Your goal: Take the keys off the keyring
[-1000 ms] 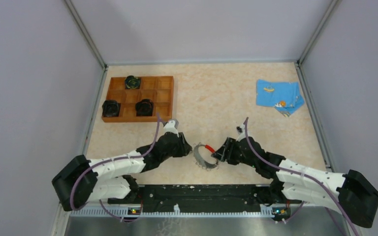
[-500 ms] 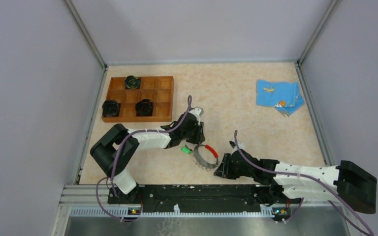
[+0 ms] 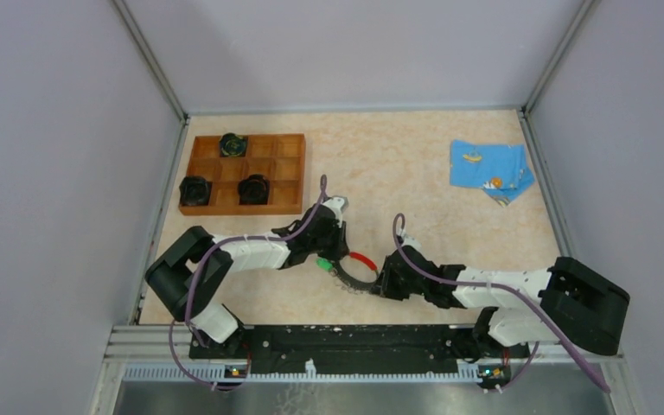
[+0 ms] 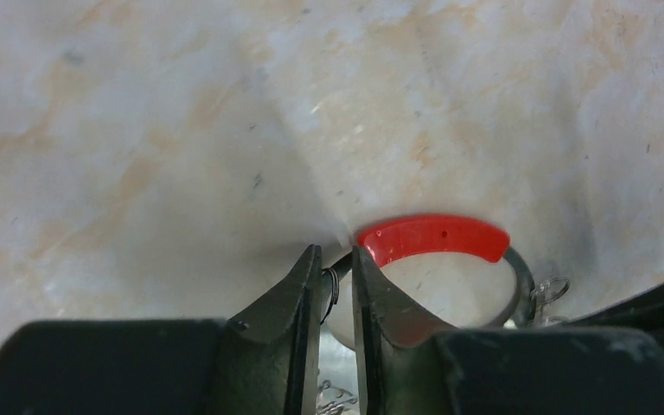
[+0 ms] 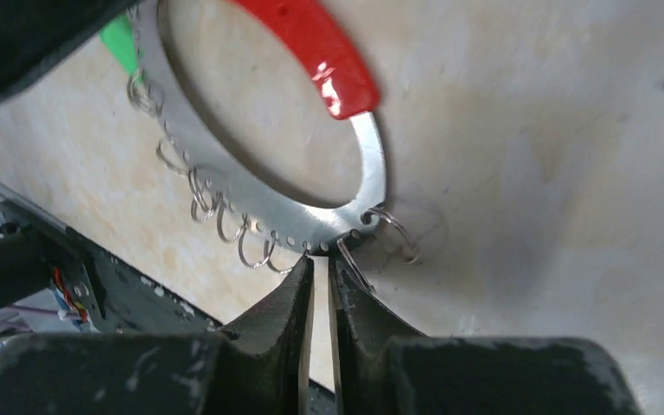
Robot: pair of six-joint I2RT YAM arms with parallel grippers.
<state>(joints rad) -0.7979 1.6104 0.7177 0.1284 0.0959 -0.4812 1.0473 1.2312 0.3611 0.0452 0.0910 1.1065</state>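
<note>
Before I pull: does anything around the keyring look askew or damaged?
Nothing stands out. The keyring sits unbroken between the left end effector and the right end effector, green key at its edge.

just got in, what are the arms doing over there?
Both arms are working on the keyring lying mid-table. The left hand is pinched on it beside the red section. The right hand is nearly closed at the opposite rim among the small wire rings; whether it holds anything is unclear. A green-headed key sits at the ring by the left hand, apparently not off yet.
</note>
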